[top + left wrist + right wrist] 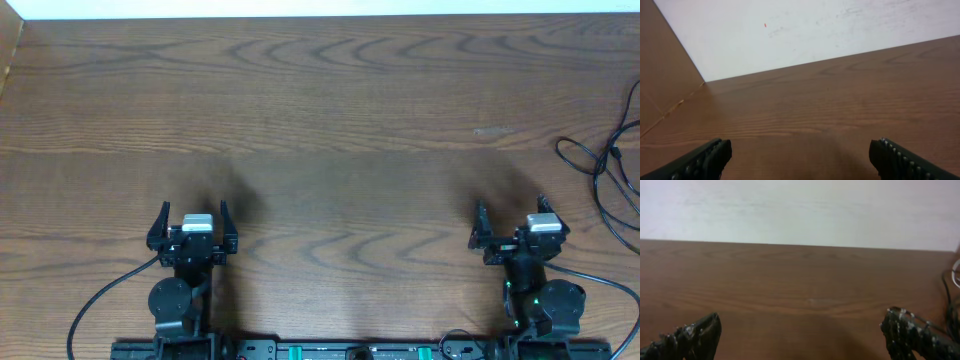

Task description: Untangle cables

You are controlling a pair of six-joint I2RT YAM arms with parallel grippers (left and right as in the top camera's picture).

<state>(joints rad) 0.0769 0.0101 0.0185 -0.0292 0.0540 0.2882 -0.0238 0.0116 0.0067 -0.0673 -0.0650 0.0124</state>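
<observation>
- At the near left, the left gripper (192,212) has its fingers spread wide, grasping nothing.
- At the near right, the right gripper (510,208) is likewise released and empty.
- Farther back, at the table (320,100) right edge, the cables (600,165) lie in loose loops, apart from both grippers.

Dark brown table (320,120), its wood grain in wavy swirls; white wall (815,30) with faint grey smudges and one red speck; thin black cables (605,165), one strand whitish; black left gripper (193,210) and right gripper (511,206), each capped silver-grey; teal-green accents on the black base rail (330,352).
</observation>
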